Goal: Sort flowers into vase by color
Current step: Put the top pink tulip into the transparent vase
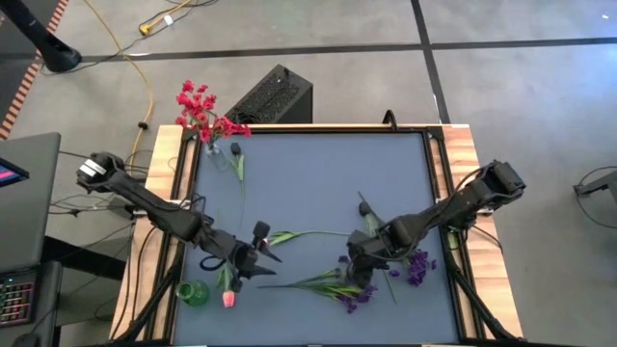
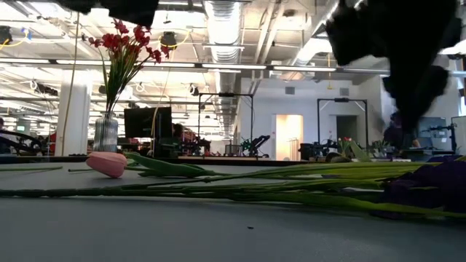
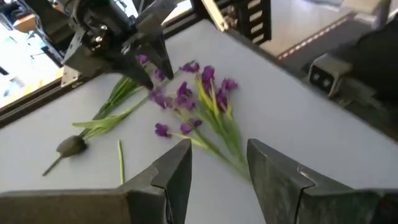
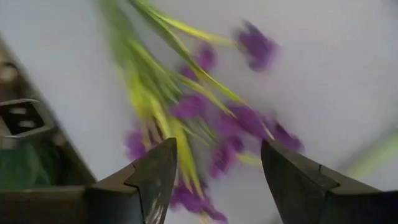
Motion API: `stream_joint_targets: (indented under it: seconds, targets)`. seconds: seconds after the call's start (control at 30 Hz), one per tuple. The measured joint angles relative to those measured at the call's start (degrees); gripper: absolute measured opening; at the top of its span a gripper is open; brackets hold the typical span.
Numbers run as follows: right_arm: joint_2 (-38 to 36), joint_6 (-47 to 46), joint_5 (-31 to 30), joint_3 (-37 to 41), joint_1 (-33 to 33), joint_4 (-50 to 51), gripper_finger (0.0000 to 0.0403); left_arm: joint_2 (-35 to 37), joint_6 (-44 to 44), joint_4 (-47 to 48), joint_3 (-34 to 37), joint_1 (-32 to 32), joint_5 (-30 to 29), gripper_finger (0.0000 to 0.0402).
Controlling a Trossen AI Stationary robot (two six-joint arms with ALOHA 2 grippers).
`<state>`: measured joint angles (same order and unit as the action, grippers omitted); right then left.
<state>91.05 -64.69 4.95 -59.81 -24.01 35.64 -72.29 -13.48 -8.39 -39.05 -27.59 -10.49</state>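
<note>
Purple flowers (image 1: 359, 292) lie under the spread right pincer (image 1: 355, 273); left pincer (image 1: 262, 258) spread nearby.

1. We see a flat slate-blue table mat (image 1: 318, 173) framed by pale, light-brown wooden boards (image 1: 159, 183).
2. We see a spray of red artificial blossoms (image 1: 201, 111) on thin green stems, standing in a clear ribbed glass vase (image 2: 106, 135).
3. We see a small round green glass vase (image 1: 193, 293) near the mat's front left corner.
4. We see a pink tulip bud (image 1: 228, 298) just beside it, with a green stem.
5. We see purple iris-like bunches (image 3: 189, 102) with yellow-green leaves and stems.
6. We see two black robot arms with dark grey fingers (image 3: 177, 171).
7. We see a grey floor crossed by dark lines and a yellow cable (image 1: 135, 48).
</note>
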Motion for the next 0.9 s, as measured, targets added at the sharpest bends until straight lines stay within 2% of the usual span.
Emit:
stream_joint_targets:
  seconds: [0.2, 0.47, 0.73, 0.9]
  targets:
    - [0.0, -1.5, -0.7, 0.0, 0.0, 8.7, 0.026, -0.9, -1.5, -2.7, 0.0, 0.4, -2.8, 0.0144]
    - [0.0, -1.4, -5.1, 0.0, 0.0, 10.0, 0.026, -0.9, 0.9, -6.1, 0.0, 3.5, -3.4, 0.0144]
    - [0.0, 0.8, -11.6, 0.0, 0.2, 12.6, 0.026, -0.9, 4.8, -2.9, 0.0, 5.8, -13.2, 0.0144]
    - [0.0, 3.0, -13.6, 0.0, 0.9, 15.0, 0.026, -0.6, 1.0, -6.7, 3.1, 5.8, -15.3, 0.0144]
